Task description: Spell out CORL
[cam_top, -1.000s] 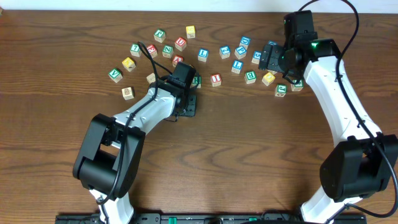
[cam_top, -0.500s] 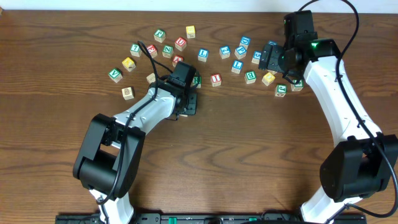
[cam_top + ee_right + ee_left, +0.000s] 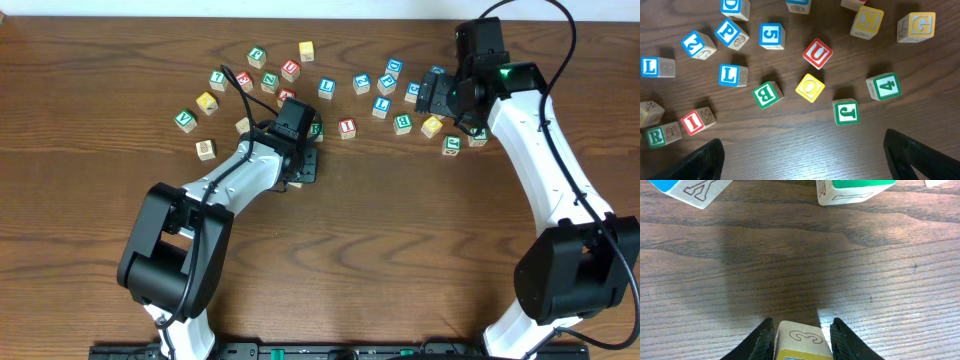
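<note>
Below the scatter of letter blocks, near the middle of the table, the left gripper is clamped on a wooden block. The block's near side shows a carved 3 and its top edge is yellow; its letter cannot be read. It seems to sit low over bare wood. To place it well, I would set it flat and square on this open patch, well apart from the green-faced block and the blue-faced block ahead. There should be room alongside for three more letters, and the fingers should part only once the block rests.

The left arm reaches forward from its base, with its wrist low. The right gripper hangs above the right-hand cluster, fingers spread wide and empty. The yellow O, green B and green J lie beneath it.
</note>
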You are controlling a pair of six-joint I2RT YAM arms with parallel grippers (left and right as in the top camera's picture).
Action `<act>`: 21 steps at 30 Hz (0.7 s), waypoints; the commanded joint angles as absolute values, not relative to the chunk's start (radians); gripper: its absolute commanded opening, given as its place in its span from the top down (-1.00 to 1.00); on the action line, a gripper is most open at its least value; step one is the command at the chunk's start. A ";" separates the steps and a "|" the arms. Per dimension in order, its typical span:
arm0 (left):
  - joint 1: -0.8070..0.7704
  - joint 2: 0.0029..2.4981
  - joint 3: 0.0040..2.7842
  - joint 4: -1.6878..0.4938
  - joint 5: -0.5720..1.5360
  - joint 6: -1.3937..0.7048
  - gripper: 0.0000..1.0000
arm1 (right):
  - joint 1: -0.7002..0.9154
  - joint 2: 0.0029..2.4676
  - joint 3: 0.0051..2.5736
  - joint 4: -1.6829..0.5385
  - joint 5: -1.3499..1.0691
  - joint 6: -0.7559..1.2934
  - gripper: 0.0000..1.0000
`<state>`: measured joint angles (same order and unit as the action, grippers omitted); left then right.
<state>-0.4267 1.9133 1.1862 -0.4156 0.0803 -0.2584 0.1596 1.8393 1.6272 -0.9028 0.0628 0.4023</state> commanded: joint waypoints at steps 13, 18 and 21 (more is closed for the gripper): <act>-0.429 1.928 1.203 -0.461 0.078 -0.293 0.38 | 0.167 1.835 1.622 -0.912 0.076 0.414 -0.93; -0.429 1.928 1.203 -0.442 0.059 -0.294 0.46 | 0.167 1.835 1.622 -0.913 0.076 0.414 -0.93; -0.429 1.928 1.203 -0.429 0.059 -0.294 0.46 | 0.167 1.835 1.622 -0.917 0.076 0.414 -0.93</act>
